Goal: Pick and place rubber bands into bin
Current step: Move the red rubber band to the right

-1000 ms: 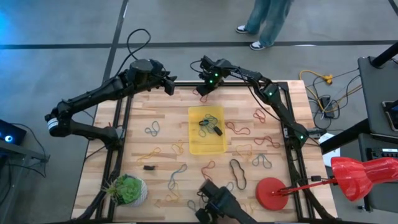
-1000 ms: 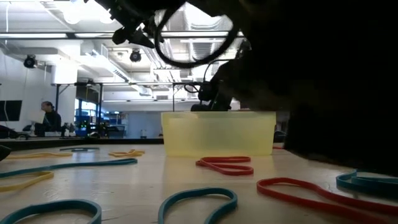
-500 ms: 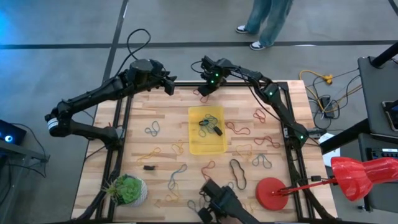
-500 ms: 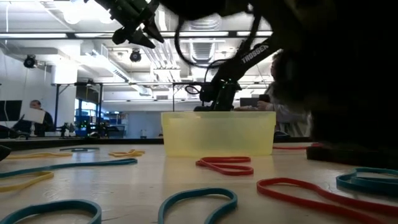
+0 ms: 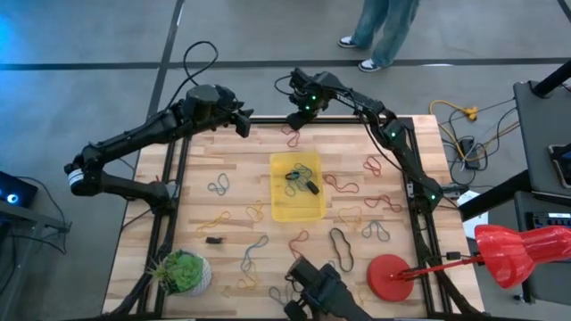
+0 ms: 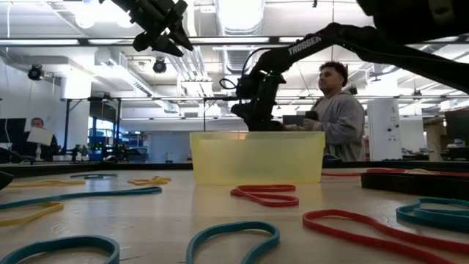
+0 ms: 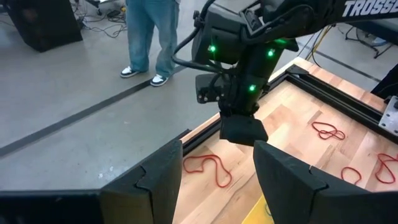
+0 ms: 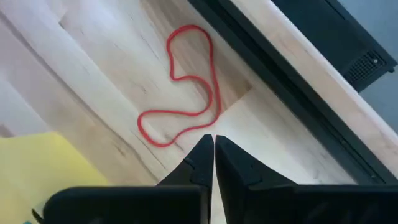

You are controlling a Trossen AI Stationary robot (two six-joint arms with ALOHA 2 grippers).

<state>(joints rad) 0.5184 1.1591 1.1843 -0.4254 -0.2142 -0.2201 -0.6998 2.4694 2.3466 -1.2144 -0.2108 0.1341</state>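
Right wrist view | right tool (image 8: 213, 146) closed, empty, above red rubber band (image 8: 186, 93)

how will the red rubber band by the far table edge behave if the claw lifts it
The red rubber band lies in a wavy, uneven loop, so it likely hangs limp. Thin and flat on the table, it looks light but hard to pinch. The shut right claw seems empty.

You've got a wood table (image 5: 232, 169) w/ rubber bands (image 5: 343, 247) scattered, bin (image 5: 295, 186) center, plant ball (image 5: 182, 271) near-left, red disc (image 5: 389, 278) near-right.
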